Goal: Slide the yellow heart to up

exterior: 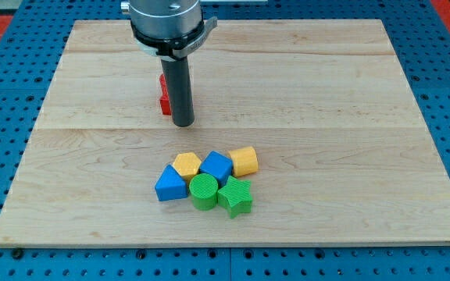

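Note:
My tip (182, 123) rests on the wooden board (350, 117), above the middle as seen in the view. A red block (164, 94) stands right behind the rod on its left and is partly hidden by it. Below the tip lies a tight cluster. It holds a yellow block (244, 161) with rounded lobes at its right end, which looks like the heart. A second, flatter yellow block (187, 164) is at the cluster's upper left. A blue cube (216, 165) sits between the two. The tip is well above the cluster, touching none of its blocks.
A blue triangular block (170, 184) is at the cluster's left. A green cylinder (204, 192) and a green star (235, 196) form its lower edge. The board lies on a blue pegboard table (6, 156).

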